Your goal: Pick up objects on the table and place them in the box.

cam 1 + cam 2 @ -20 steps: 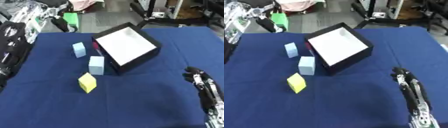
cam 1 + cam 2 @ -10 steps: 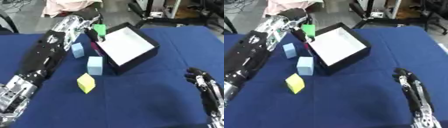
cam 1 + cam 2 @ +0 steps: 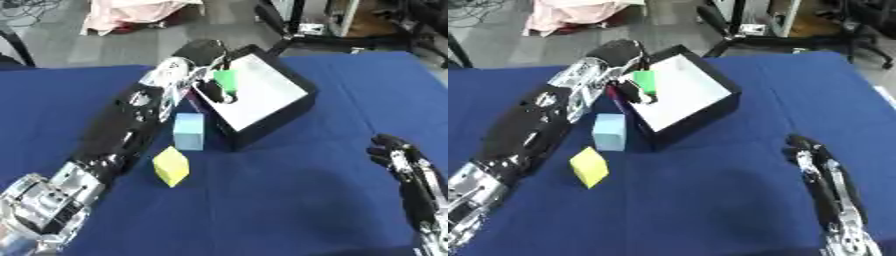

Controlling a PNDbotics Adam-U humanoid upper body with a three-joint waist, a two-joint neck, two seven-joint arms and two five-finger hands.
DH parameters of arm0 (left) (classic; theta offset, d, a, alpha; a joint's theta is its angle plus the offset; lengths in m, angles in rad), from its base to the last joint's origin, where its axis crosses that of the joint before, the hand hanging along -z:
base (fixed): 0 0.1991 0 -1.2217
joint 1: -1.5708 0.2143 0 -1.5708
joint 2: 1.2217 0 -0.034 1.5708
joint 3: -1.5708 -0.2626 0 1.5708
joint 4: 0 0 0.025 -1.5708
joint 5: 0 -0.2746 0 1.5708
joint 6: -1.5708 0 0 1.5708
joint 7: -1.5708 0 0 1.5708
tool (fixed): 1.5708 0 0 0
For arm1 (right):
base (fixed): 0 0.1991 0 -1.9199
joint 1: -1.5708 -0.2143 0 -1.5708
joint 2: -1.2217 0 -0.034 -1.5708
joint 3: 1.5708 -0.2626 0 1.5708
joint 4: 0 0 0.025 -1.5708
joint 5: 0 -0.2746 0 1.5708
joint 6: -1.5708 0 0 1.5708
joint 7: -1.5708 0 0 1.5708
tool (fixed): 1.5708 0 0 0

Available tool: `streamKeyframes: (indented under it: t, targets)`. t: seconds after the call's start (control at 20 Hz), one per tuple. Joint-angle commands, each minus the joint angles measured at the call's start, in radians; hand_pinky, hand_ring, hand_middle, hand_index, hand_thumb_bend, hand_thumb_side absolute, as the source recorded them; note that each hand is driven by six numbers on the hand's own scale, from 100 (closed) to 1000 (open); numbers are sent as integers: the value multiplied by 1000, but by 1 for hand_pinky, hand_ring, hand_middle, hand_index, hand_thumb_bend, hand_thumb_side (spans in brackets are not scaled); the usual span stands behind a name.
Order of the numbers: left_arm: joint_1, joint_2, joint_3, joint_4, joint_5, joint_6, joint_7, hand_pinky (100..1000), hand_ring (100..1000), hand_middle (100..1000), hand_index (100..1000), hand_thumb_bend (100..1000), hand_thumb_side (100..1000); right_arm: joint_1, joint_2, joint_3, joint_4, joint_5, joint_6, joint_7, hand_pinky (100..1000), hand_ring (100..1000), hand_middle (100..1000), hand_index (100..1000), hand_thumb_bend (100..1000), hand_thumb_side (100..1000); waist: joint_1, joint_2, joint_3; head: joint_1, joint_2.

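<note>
- The table (image 3: pixel 289 200) is covered with a dark blue cloth that fills most of both views and lies a little askew.
- The left arm (image 3: pixel 122 135) comes in from the lower left corner and stretches diagonally across the cloth toward the box.
- A yellow block (image 3: pixel 171 166) sits flat and turned at an angle on the cloth, just beside the forearm.
- A light blue block (image 3: pixel 188 131) stands upright between the yellow block and the near wall of the box, close to that wall.
- The left hand (image 3: pixel 203 70) is held over the left edge of the box, its fingers curled round a green block (image 3: pixel 226 80).
- The green block is up in the hand, above the white floor of the box near its left wall; whether it touches the floor cannot be told.
- The box (image 3: pixel 297 107) is black outside and white inside, open at the top, and sits turned at an angle at the middle of the table toward the far side.
- The right hand (image 3: pixel 811 152) is held above the cloth near the lower right edge with its fingers relaxed and straight, holding nothing.
- Beyond the far edge of the table lies a grey floor with a pink cloth (image 3: pixel 136 12) heaped at the upper left and black chair legs (image 3: pixel 280 20) at the upper right.
</note>
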Motion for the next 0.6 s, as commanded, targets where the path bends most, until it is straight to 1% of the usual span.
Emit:
streamKeyframes:
  t: [0.05,0.15,0.25,0.35,0.45,0.6]
  targets:
    - [-17,8,-8,-8,-15,-12,1,775,660,671,824,791,531,-12,0,-2,-15,-5,-2,2,809,763,749,792,100,739,-13,-10,-2,3,-2]
    - [-17,20,-11,-17,-17,-18,-11,789,691,709,846,824,575,-11,0,-2,-14,-5,-2,1,809,763,749,792,100,739,-12,-10,0,1,-2]
    - [-20,41,-12,-35,-9,-23,-26,792,694,717,853,826,589,-11,0,-4,-14,-4,-2,0,809,763,749,792,100,737,-12,-11,2,-1,-2]
    - [-28,77,-13,-73,19,-26,-48,792,685,709,847,810,580,-10,-1,-7,-14,-3,-2,-3,809,763,749,792,100,736,-12,-12,7,-5,-2]
    - [-36,129,-16,-129,72,-28,-91,794,681,702,845,800,574,-9,-3,-10,-14,-2,-2,-6,809,763,749,792,100,736,-10,-15,14,-10,-2]
    - [-39,205,-10,-201,148,-15,-195,793,674,690,839,777,562,-5,-7,-12,-13,-1,-2,-9,808,763,749,792,100,737,-7,-18,23,-16,-2]
